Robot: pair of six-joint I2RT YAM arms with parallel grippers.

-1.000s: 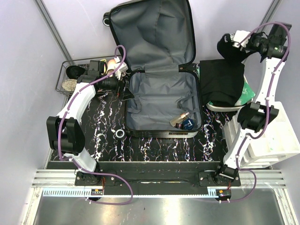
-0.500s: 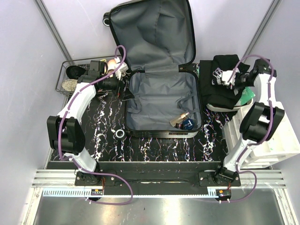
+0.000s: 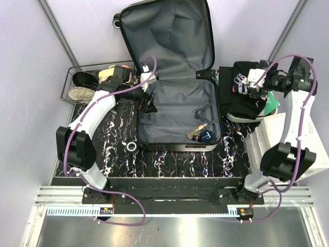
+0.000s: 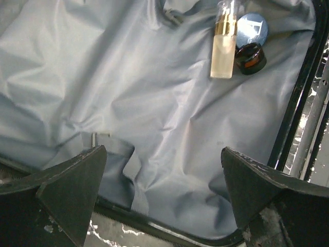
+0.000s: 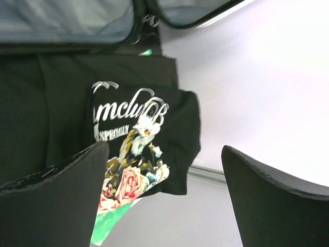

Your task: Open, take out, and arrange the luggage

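Note:
The luggage (image 3: 177,110) lies open on the table, its lid (image 3: 167,36) propped up at the back and grey lining showing. A clear bottle (image 3: 198,129), a blue-lidded jar (image 3: 206,136) and a dark jar (image 4: 250,57) sit in its near right corner. My left gripper (image 3: 148,104) hangs open over the base's left edge; between its fingers (image 4: 72,180) only lining (image 4: 154,103) shows. My right gripper (image 3: 247,86) is open just above a black printed shirt (image 5: 139,128) lying on a pile of dark clothes (image 3: 241,95) right of the luggage.
A black wire basket (image 3: 69,92) with shoes stands at the left. White plastic bins (image 3: 303,149) stand at the right, partly under the clothes, with something green (image 3: 272,103) beneath the pile. A small ring (image 3: 131,147) lies on the table just left of the luggage.
My right gripper came down from the far right corner with the black shirt, opened, and the shirt now lies on the pile. My left gripper moved right, over the luggage's left edge.

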